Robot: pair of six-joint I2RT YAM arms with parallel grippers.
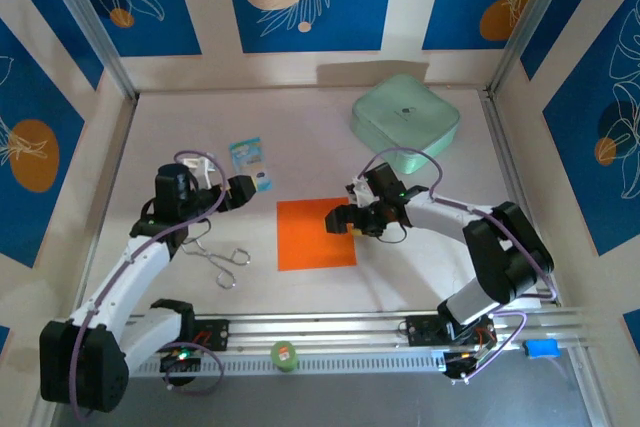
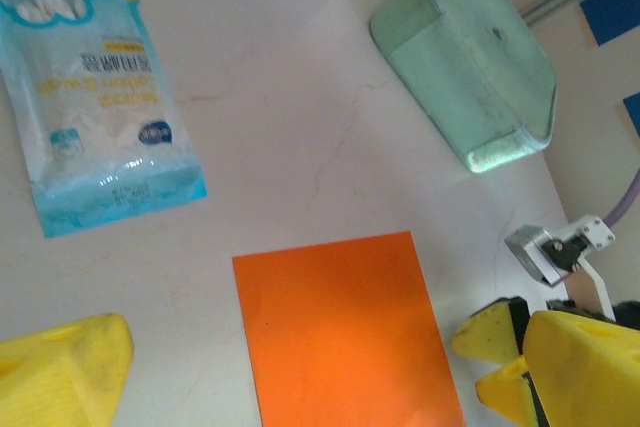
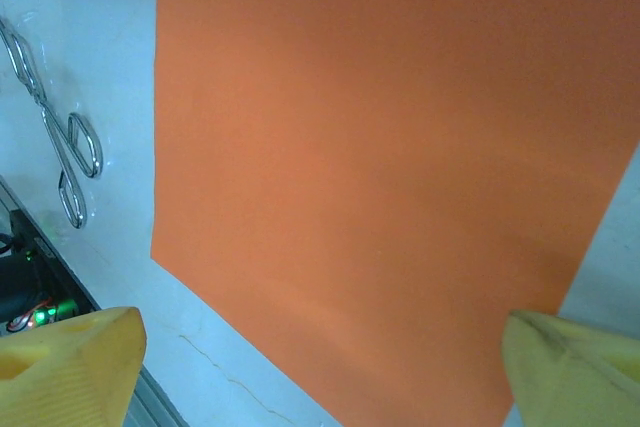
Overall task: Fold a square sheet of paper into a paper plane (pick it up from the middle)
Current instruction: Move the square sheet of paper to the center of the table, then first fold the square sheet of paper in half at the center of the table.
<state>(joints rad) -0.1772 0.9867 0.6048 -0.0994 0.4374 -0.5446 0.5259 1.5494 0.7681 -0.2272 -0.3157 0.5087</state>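
The sheet (image 1: 316, 234) is a thin, matte, bright orange square. It lies flat and uncreased on the table (image 1: 300, 127), near the middle and a little toward the near edge. The table is a pale, smooth surface with faint hairline cracks.

Toward the far right corner sits a box (image 1: 405, 117), mint green, with rounded corners and a slightly domed top. Between the middle and the far edge lies a packet (image 1: 247, 154), glossy blue-and-white film with crimped ends. Left of the sheet, toward the near edge, lie tongs (image 1: 220, 259) of shiny bent wire with 2 loop handles.

The right gripper (image 1: 345, 219) hangs over the sheet's right edge. Its 2 ribbed yellow fingers (image 3: 75, 362) are spread wide, one at each lower corner of the wrist view with the orange paper between them. It grasps nothing; whether the tips touch the paper cannot be told.

The left gripper (image 1: 250, 187) is left of the sheet's far left corner, just beside the packet and apart from both. Its yellow fingers (image 2: 60, 372) also stand wide apart and hold nothing.
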